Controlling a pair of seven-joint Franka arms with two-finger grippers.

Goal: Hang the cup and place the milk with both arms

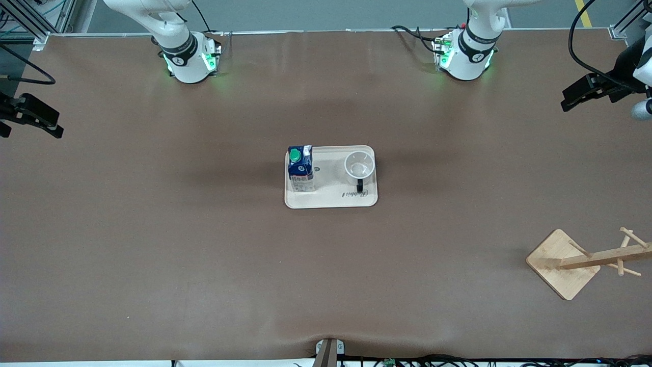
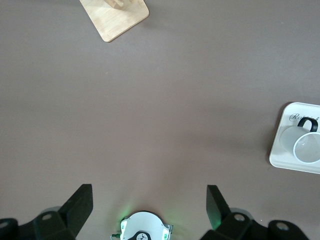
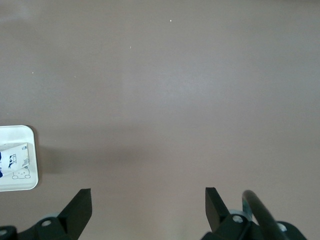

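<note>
The white cup stands upright in a cream tray at mid-table, its black handle toward the front camera. The milk, dark blue with a green cap, stands upright in the same tray at the right arm's end. Both arms rise from their bases out of the front view. My left gripper is open and empty, high over the table near its own base, with the cup off to one side. My right gripper is open and empty over bare table, and the milk shows at the view's edge.
A wooden cup rack with pegs stands near the front camera at the left arm's end of the table; it also shows in the left wrist view. My black grippers reach in over both ends of the table.
</note>
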